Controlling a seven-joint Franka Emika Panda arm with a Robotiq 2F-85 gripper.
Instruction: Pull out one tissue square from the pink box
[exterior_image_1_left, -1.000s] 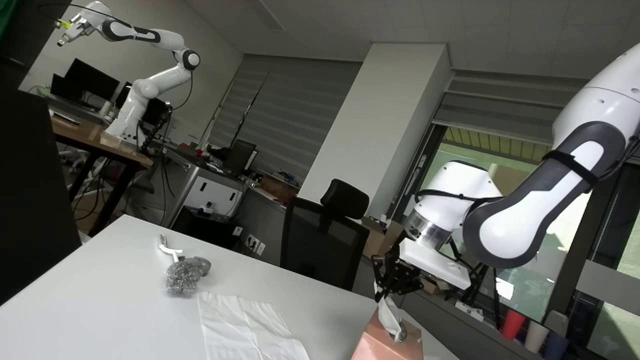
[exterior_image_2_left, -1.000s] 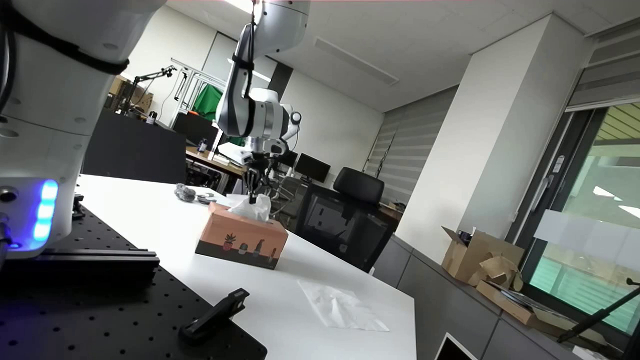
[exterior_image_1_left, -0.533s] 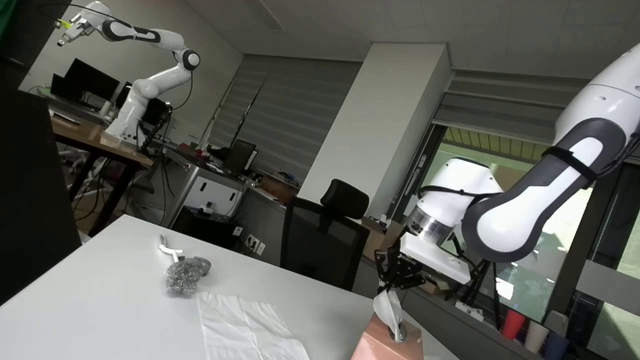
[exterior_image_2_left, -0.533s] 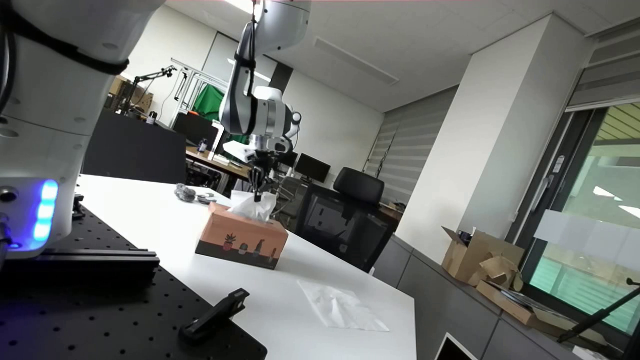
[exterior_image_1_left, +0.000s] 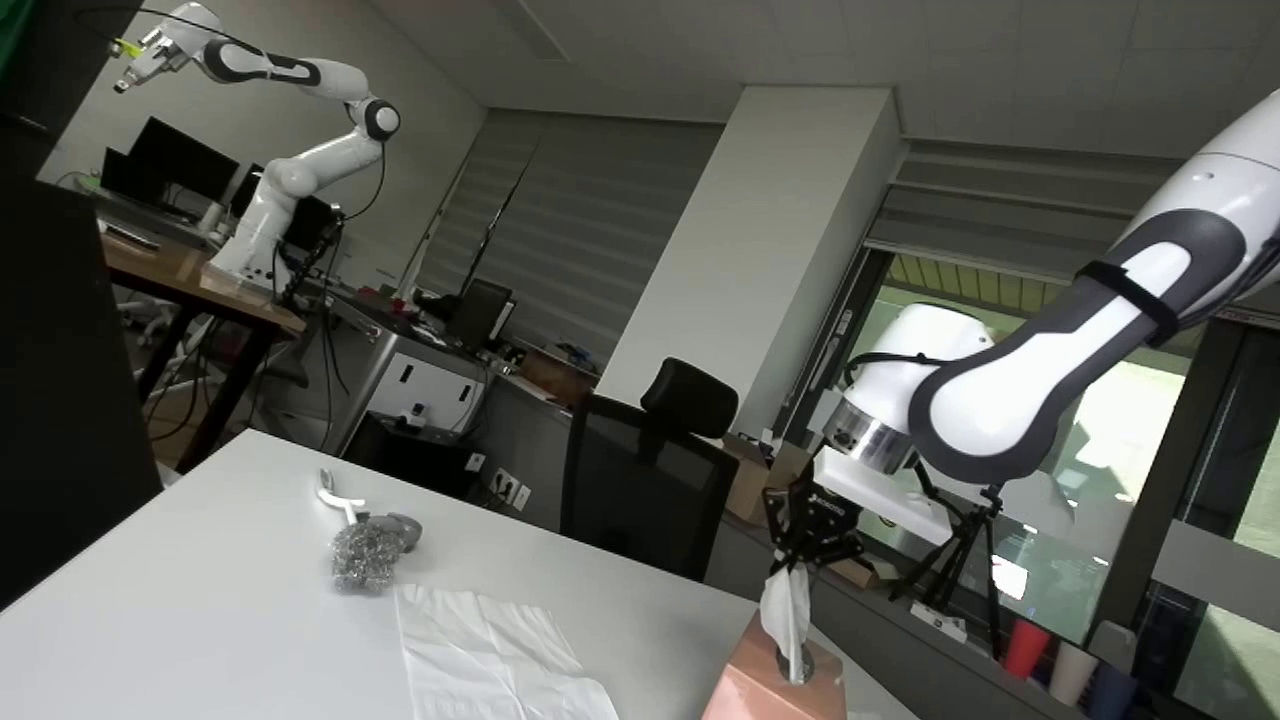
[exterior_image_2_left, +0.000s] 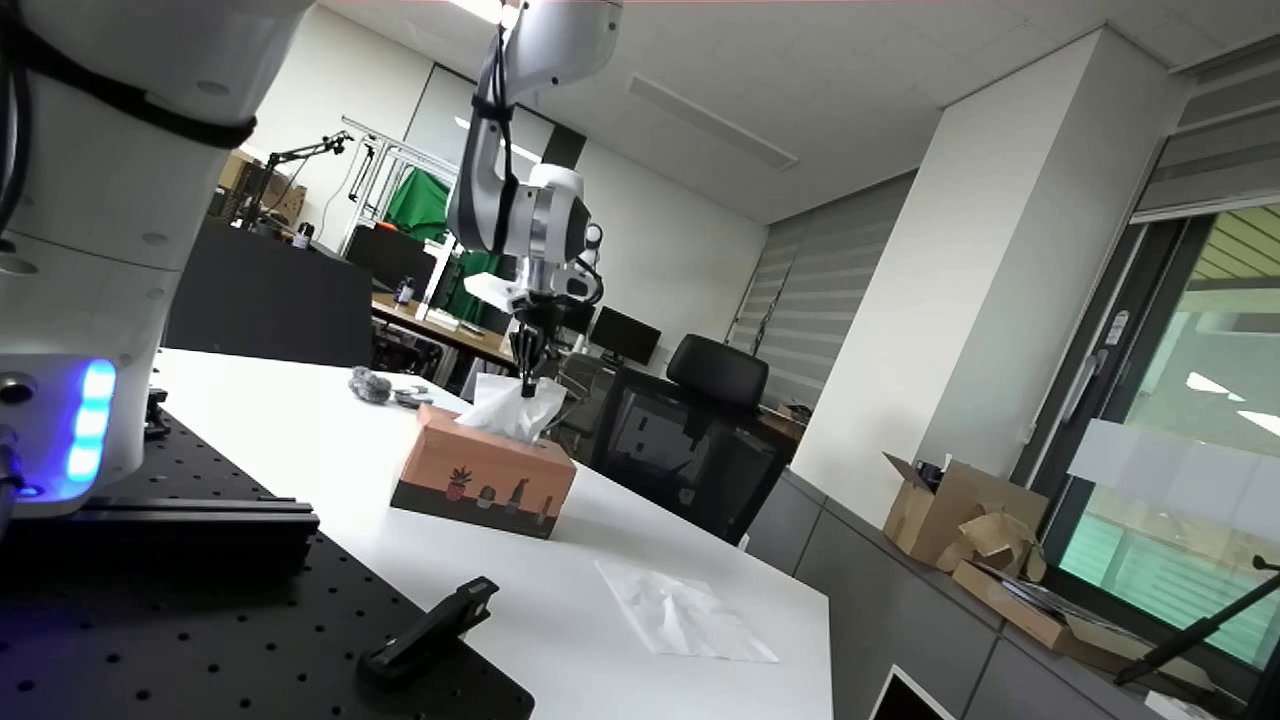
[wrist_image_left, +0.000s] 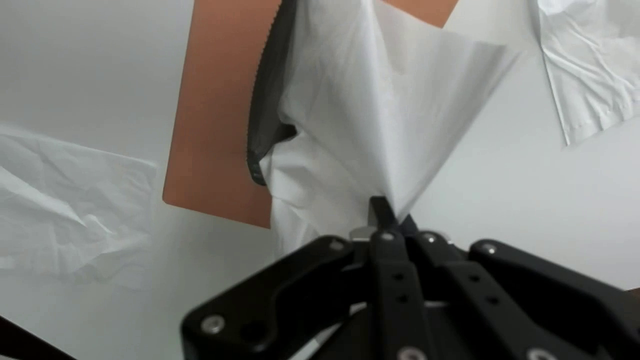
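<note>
Fingers (wrist_image_left: 378, 212) pinched together, and a gathered fold of white tissue (wrist_image_left: 345, 115) is caught right at the tips! That's the gripper (wrist_image_left: 395, 216) at the bottom of the wrist view, the tissue fanning out above it toward the top of the frame. Beside it gapes a dark slot (wrist_image_left: 270, 100) in the pink box (wrist_image_left: 215, 125), upper part of the picture, left of centre. In an exterior view the box sits at the bottom edge, right of centre, partly cut off, and the tissue stands upright, its foot in the slot (narrow as a stem down there) and its top up at the gripper. And look, little printed pots (exterior_image_2_left: 487, 497) along the box's side in an exterior view, the box on the white table (exterior_image_2_left: 300, 430), left of centre! One loose sheet (wrist_image_left: 75, 215) lies flat at the left of the wrist view, another sheet (wrist_image_left: 590, 65) at its upper right. Lower left in an exterior view there's a wiry grey tangle (exterior_image_1_left: 365, 555) on the table; a black chair (exterior_image_1_left: 650, 480) stands beyond it, mid-frame, and another white arm (exterior_image_1_left: 295, 178) well apart, upper left.
</note>
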